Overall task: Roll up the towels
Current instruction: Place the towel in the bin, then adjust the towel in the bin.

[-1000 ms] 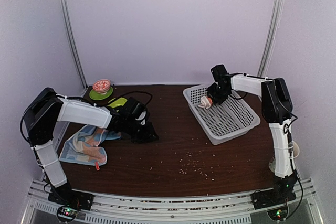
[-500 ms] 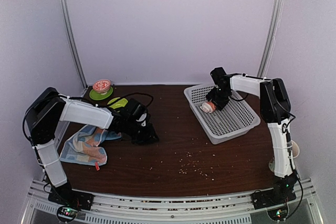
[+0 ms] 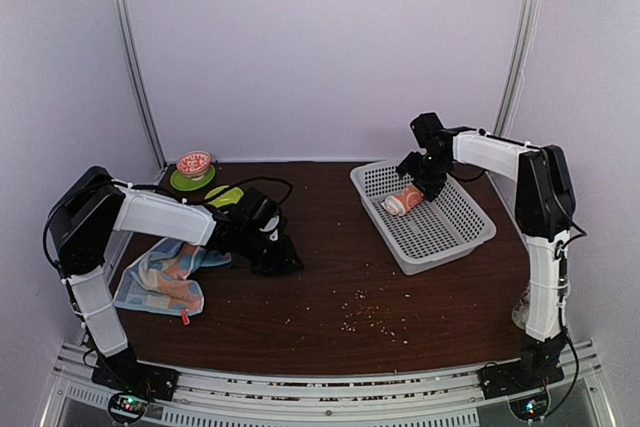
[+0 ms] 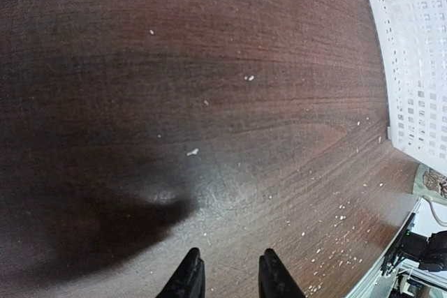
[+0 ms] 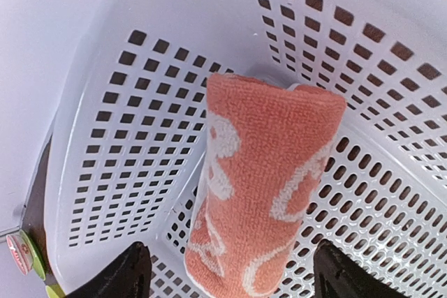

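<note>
Unrolling is the nearest risk. The orange towel (image 5: 262, 186) lies as a tight roll on the floor of the white basket (image 3: 440, 247), at about 2 o'clock on the desk (image 3: 330, 287). The right end effector (image 5: 234, 280) hangs over it with jaws wide, one finger on each side of the roll's near end and holding nothing. With nothing pinching it, the springy terry may loosen by itself. A finger that brushes the pile on the way up could also pull the outer lap open or tip the roll against the basket wall.

The light-blue towel (image 3: 160, 277) is the bigger worry. It sits crumpled at 8 o'clock, close to the desk's edge, partly beneath the left arm, and is not yet rolled. The left end effector (image 4: 232, 280) is low over bare wood at its 3 o'clock side, jaws narrow with nothing between them. A grab at a bunched fold would likely lift several layers and give a lumpy roll, and a careless pull could drag the cloth off the edge. Crumbs (image 3: 365, 317) scattered toward 6 o'clock could get rolled in if the towel is spread there.
</note>
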Controlling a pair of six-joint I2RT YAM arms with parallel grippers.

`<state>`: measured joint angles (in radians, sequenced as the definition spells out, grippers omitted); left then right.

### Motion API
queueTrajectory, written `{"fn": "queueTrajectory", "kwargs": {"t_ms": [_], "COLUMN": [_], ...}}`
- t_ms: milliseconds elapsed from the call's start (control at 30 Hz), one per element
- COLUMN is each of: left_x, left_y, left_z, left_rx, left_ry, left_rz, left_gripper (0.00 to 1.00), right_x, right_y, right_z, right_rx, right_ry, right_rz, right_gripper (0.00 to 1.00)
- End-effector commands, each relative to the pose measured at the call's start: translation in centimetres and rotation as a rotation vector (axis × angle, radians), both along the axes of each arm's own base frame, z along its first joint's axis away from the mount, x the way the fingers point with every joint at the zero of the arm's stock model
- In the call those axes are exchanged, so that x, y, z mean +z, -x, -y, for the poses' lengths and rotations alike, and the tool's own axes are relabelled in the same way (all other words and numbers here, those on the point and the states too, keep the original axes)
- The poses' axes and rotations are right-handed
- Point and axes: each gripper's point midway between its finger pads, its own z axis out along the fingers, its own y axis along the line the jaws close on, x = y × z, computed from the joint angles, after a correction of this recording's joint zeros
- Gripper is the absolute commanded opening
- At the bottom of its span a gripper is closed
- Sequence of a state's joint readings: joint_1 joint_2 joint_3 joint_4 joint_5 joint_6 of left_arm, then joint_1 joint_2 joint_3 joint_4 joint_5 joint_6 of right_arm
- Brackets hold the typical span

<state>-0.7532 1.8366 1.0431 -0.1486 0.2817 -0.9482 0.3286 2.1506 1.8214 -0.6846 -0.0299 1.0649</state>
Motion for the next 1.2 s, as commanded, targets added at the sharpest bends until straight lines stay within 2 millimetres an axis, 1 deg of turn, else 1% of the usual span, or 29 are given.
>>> {"fn": "queueTrajectory", "kwargs": {"t_ms": [0, 67, 100, 167, 233, 300, 367, 433, 567, 633, 700, 833, 1067, 1167], "left_x": [0.7, 0.7, 0.7, 0.7, 0.7, 0.8, 0.8, 0.9, 1.0, 0.9, 0.9, 1.1, 0.9, 0.8], "left_y": [-0.7, -0.7, -0.6, -0.6, -0.6, -0.6, -0.5, -0.5, -0.4, -0.4, -0.4, -0.6, -0.7, -0.8], "left_z": [0.5, 0.5, 0.5, 0.5, 0.5, 0.5, 0.4, 0.4, 0.2, 0.2, 0.2, 0.2, 0.2, 0.2], "left_rx": [-0.006, -0.003, -0.004, -0.004, -0.006, -0.006, -0.006, -0.004, 0.001, 0.003, 0.003, 0.002, -0.001, -0.001], "left_ry": [0.036, 0.038, 0.037, 0.039, 0.041, 0.042, 0.041, 0.04, 0.038, 0.039, 0.038, 0.031, 0.021, 0.019], "left_rz": [0.031, 0.031, 0.03, 0.03, 0.028, 0.028, 0.028, 0.03, 0.033, 0.032, 0.031, 0.036, 0.035, 0.033], "left_gripper": [0.28, 0.28, 0.28, 0.28, 0.29, 0.28, 0.28, 0.28, 0.28, 0.28, 0.28, 0.28, 0.28, 0.28], "right_x": [0.6, 0.8, 0.2, 0.4, 0.5, 0.6, 0.5, -0.1, -1.8, -2.4, -3.0, -3.7, -4.1, -3.9], "right_y": [1.4, 2.0, 2.7, 3.3, 3.9, 4.4, 4.8, 5.0, 5.2, 5.1, 4.9, 4.2, 2.5, 1.9], "right_z": [0.3, -0.2, -0.4, -1.1, -1.9, -2.2, -1.9, -1.3, -1.4, -1.7, -2.0, -2.6, -3.6, -4.0], "right_rx": [0.007, 0.012, 0.012, 0.011, 0.016, 0.009, -0.013, -0.035, -0.037, -0.036, -0.034, -0.025, -0.024, -0.031], "right_ry": [-0.019, -0.052, -0.068, -0.11, -0.136, -0.153, -0.147, -0.134, -0.117, -0.123, -0.128, -0.129, -0.154, -0.177], "right_rz": [-0.002, 0.019, 0.015, 0.035, 0.045, 0.057, 0.066, 0.065, 0.004, -0.01, -0.014, -0.037, -0.04, -0.026], "right_gripper": [0.79, 0.76, 0.75, 0.73, 0.68, 0.61, 0.52, 0.37, 0.12, 0.03, 0.01, 0.0, 0.0, 0.0]}}
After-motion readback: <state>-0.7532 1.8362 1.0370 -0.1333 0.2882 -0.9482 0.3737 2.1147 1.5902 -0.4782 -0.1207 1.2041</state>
